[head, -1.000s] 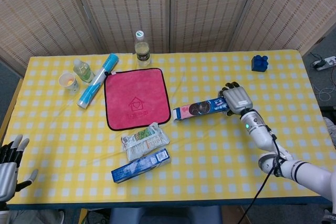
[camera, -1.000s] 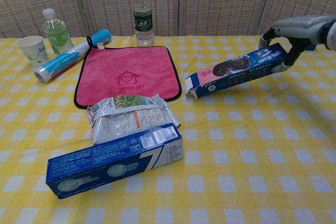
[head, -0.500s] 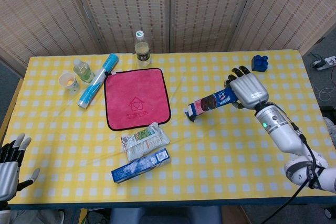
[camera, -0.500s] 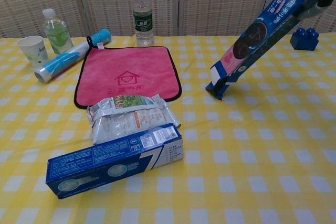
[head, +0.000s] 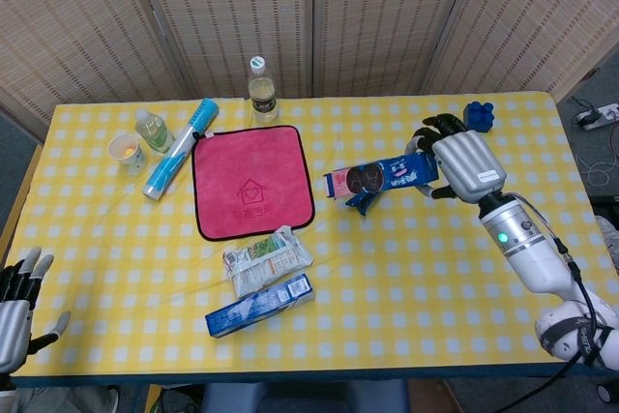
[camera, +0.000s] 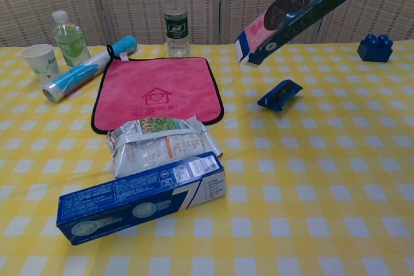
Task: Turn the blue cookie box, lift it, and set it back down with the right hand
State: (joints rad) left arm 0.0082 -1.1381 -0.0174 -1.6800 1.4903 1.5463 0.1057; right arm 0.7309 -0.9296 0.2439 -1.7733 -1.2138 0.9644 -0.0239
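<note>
Cookie box held above table by right hand, w/ small packet on table beneath; cloth to its left, bottle behind cloth, snack bag & toothpaste box in front.

Even, bright overhead light on my table; shadows are soft and short. Both views stay sharp, glare-free, with slight bending of straight lines at the far edges.

Glossy printed cardboard cookie box; matt fleecy pink cloth; clear plastic bottle; crinkled foil packet.
</note>
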